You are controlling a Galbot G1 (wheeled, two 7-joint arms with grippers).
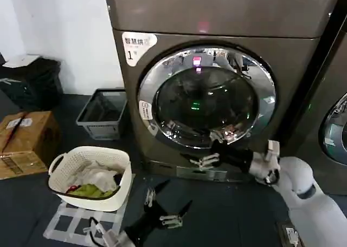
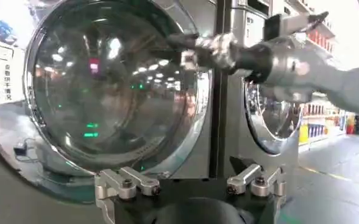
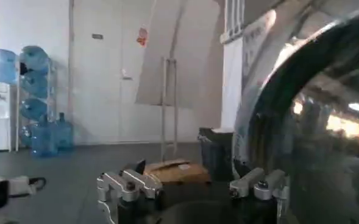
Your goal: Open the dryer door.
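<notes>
The dryer door (image 1: 206,98) is a round chrome-ringed door with dark glass on the brown-grey machine marked "1" (image 1: 132,54). It looks shut against the machine front. My right gripper (image 1: 209,148) is open at the door's lower rim, right of centre, with its upper finger over the chrome ring. In the right wrist view the gripper (image 3: 190,173) holds nothing, and the chrome ring (image 3: 270,79) curves close beside it. My left gripper (image 1: 165,205) hangs open low over the floor in front of the machine. Its wrist view shows the door (image 2: 112,85) and the right gripper (image 2: 191,49) beyond.
A white laundry basket (image 1: 92,149) with clothes stands on the floor at front left. Behind it are a grey crate (image 1: 103,114) and a cardboard box (image 1: 27,138). A second grey machine (image 1: 336,128) stands close on the right. Water bottles (image 3: 36,97) are stacked far off.
</notes>
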